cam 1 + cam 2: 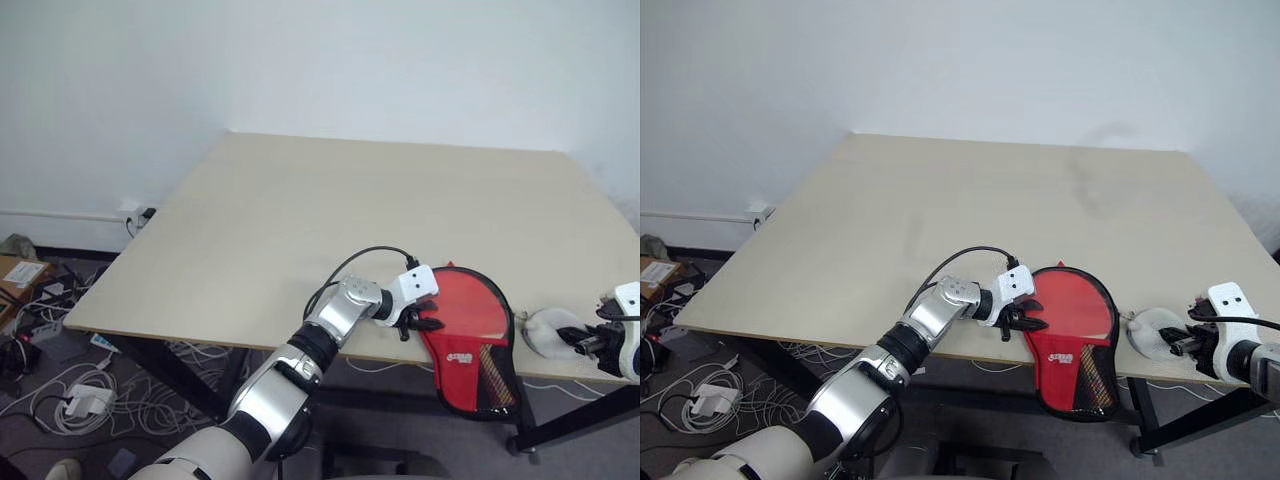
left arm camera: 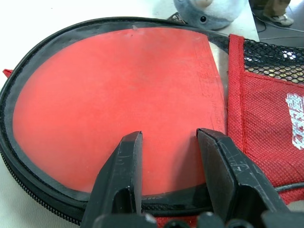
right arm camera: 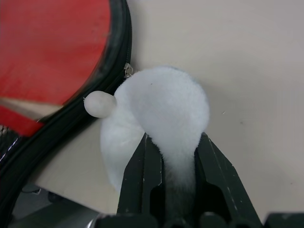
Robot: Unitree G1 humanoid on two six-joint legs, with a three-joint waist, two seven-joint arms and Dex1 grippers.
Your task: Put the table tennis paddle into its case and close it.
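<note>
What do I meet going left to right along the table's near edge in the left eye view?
Left gripper → table tennis paddle lying in the case → white plush toy → right gripper, clamped on the toy.

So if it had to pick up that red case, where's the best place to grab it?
Probably the handle end of the case, which hangs past the table edge. A claw coming from the robot's side could pinch it from above and below.

1 table tennis paddle (image 2: 118,90), 1 red case (image 1: 478,350), 1 white plush toy (image 3: 161,114), 1 table (image 1: 350,220), 2 grippers: left (image 1: 418,322), right (image 1: 585,343).
</note>
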